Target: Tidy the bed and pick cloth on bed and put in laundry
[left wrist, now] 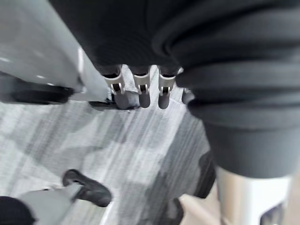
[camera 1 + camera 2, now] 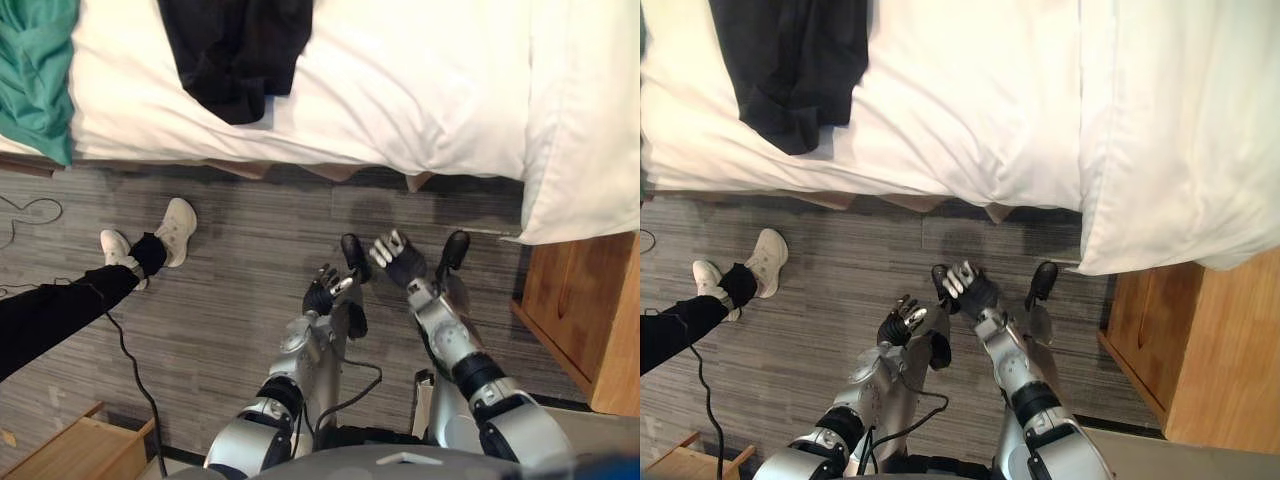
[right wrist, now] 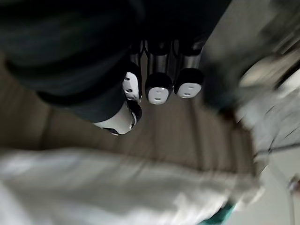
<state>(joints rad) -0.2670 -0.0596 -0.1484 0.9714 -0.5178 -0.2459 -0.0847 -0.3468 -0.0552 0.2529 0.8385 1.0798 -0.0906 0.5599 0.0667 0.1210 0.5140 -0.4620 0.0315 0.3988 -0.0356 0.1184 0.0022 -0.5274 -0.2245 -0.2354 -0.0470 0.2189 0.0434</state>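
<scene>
Bed [image 2: 400,90], white duvet: a black garment [image 2: 235,50] lay crumpled on it near the edge; a teal cloth [image 2: 35,70] lay at its left end.
Duvet's folded end, white: overhung the right corner above a wooden nightstand [image 2: 590,310].
Left hand [image 2: 322,292]: fingers loosely relaxed, empty, over the grey floor [image 2: 250,230].
Right hand [image 2: 395,255]: the same, just beside it.
Person's white shoes [image 2: 178,230]: stood to the left.

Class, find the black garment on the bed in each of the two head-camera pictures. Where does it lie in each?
Left eye view: the black garment hangs at the top, left of centre, on the white bedding.
Right eye view: it sits in the top left corner.
Shared landmark: the person's white shoe on the floor, below and left of it.
</scene>
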